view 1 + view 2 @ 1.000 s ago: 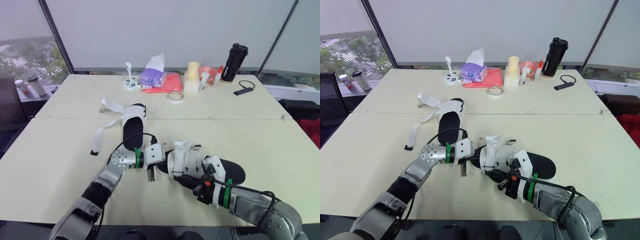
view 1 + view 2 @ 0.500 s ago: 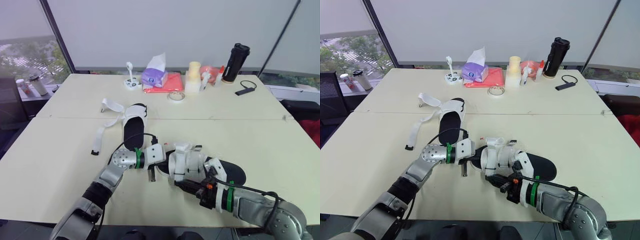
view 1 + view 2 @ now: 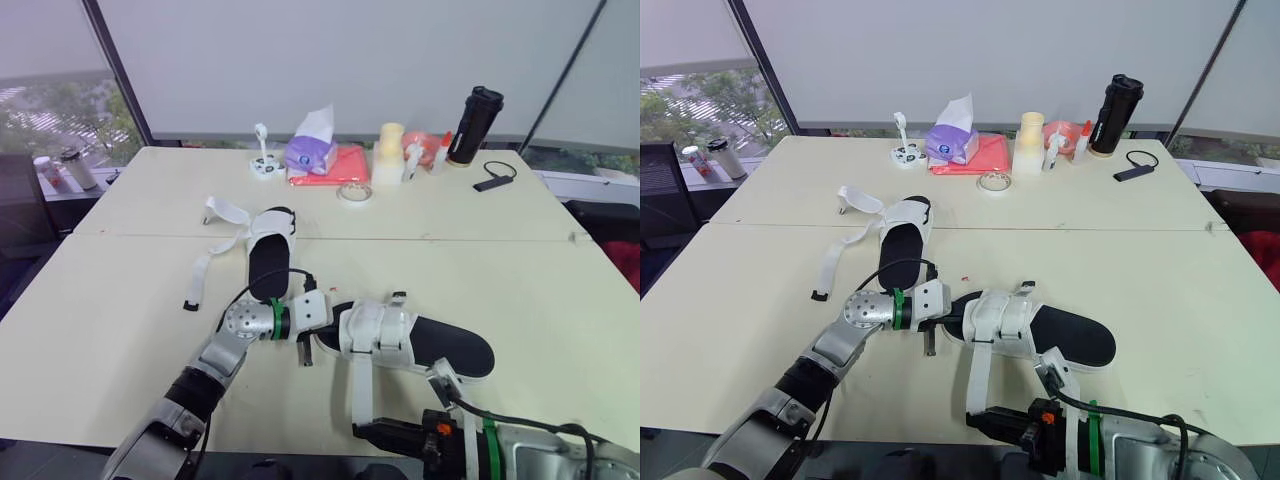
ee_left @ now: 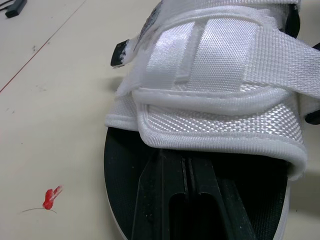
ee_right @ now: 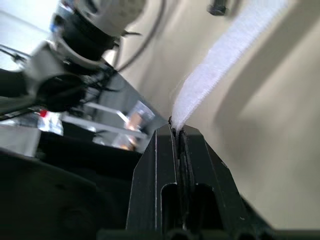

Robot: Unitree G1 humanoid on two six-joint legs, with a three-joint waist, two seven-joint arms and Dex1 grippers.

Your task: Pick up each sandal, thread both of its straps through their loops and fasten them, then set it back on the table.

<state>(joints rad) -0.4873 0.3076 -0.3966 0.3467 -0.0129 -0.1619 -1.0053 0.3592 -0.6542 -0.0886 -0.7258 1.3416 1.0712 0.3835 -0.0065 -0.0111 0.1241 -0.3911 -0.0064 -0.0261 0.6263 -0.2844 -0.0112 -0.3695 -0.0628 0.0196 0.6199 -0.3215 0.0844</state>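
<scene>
Sandal (image 3: 420, 340): judged light, sole stiffish, strap (image 3: 360, 385) limp (webbing). R gripper (image 5: 177, 131) pinches strap tip; L gripper (image 4: 186, 172) fingers together on toe.

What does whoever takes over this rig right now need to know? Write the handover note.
Left gripper: shut on one end of the near sandal, which lies on the table.
Right gripper: shut on that sandal's long white strap, drawn out toward the near table edge.
Far sandal: flat on the table, its loose straps trailing beside it.
Done: nothing I can confirm as fastened. I cannot tell whether the held strap is through its loop.
Left: fasten the held strap, check the other one, set the sandal down, then do the far sandal.
</scene>
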